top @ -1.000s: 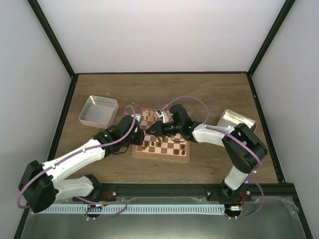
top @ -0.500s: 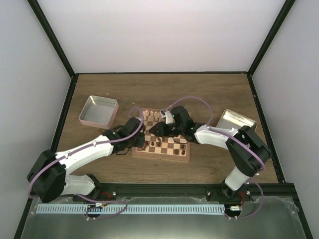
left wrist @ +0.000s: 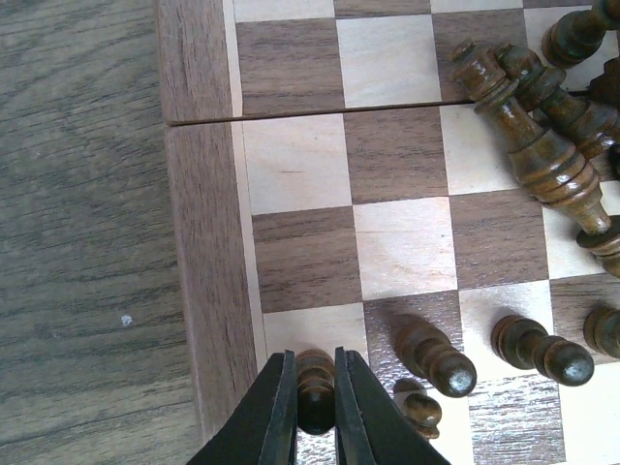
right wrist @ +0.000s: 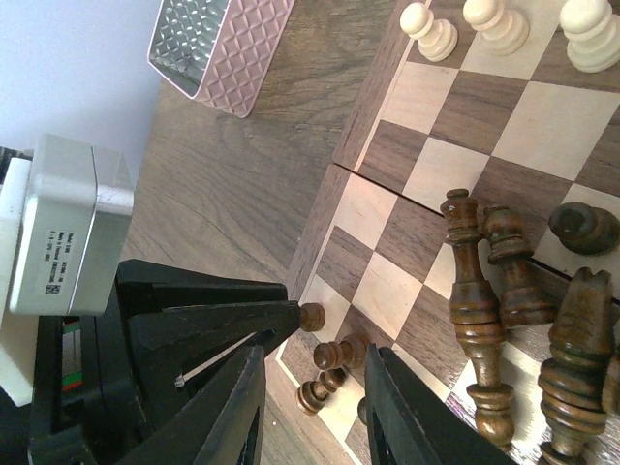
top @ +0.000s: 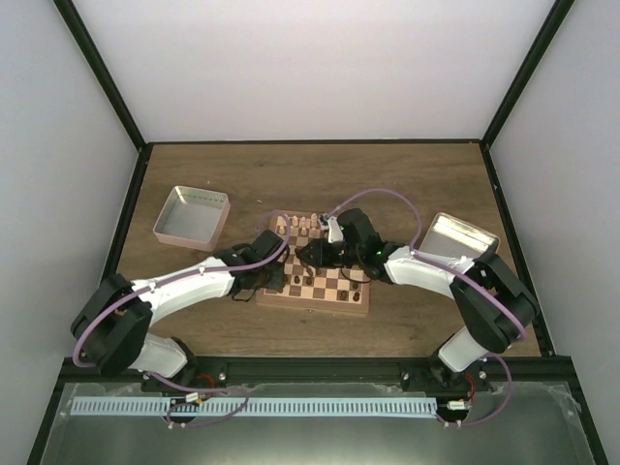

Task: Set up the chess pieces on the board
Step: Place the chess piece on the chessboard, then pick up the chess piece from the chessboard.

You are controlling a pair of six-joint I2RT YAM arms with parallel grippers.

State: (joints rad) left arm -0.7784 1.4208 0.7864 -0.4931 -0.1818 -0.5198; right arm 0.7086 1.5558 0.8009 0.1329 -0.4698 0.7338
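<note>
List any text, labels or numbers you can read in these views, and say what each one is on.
The white sticker on the grey box, at the left of the right wrist view: several lines of black print, too small to read.
The board: no letters or numbers on the border that shows.
Nothing else in any view carries readable text.

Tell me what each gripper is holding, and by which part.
Left gripper: jaws shut on a small dark brown wooden pawn, pinched across its body. Right gripper: open, holding nothing.
</note>
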